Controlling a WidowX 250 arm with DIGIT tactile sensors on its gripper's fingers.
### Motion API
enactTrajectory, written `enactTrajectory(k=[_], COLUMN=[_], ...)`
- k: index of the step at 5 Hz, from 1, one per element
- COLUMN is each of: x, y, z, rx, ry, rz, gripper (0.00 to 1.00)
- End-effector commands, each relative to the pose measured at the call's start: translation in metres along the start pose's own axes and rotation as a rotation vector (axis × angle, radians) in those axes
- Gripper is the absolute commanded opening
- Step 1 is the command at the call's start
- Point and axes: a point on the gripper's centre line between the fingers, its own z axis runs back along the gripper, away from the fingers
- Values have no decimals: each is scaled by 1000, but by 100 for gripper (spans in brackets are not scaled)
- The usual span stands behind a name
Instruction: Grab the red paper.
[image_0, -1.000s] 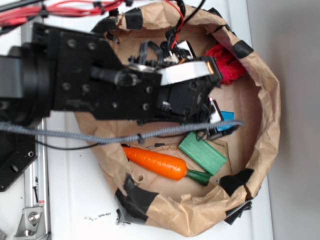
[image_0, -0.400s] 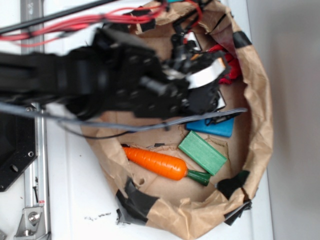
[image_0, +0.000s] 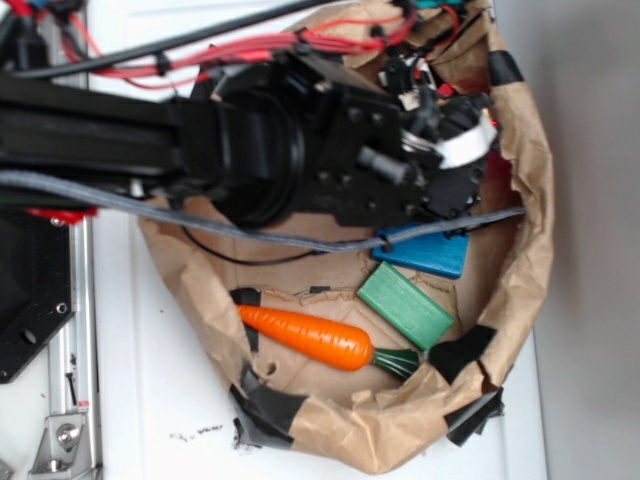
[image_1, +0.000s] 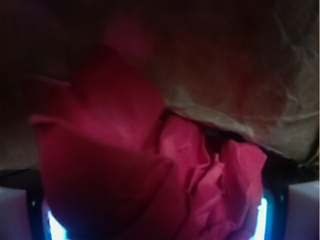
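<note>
Item: red paper (image_1: 150, 170), crumpled, directly at the end effector (image_0: 470, 165), against the brown paper wall (image_1: 240, 65).
Fingers wide open; no legible writing; blue block (image_0: 425, 252) just beside it.

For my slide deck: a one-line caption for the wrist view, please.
Wrist close-up: crumpled red paper fills the frame against the brown paper wall, between the gripper's fingers.

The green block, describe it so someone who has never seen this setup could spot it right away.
Look inside the brown paper nest patched with black tape. The green block lies flat on its floor toward the lower right, just below the blue block and next to the leafy end of the orange toy carrot. It is the only green rectangular slab, ridged along one edge.
</note>
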Motion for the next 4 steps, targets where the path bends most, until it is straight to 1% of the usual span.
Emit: enactTrajectory(k=[1, 2, 3, 4], x=[17, 10, 4, 2], y=[-2, -1, 6, 17], z=[15, 52, 102, 133], rx=[-28, -140, -297, -331], ry=[-37, 62, 257, 450], rz=[-61, -118, -153, -161], gripper=[0, 0, 0, 0])
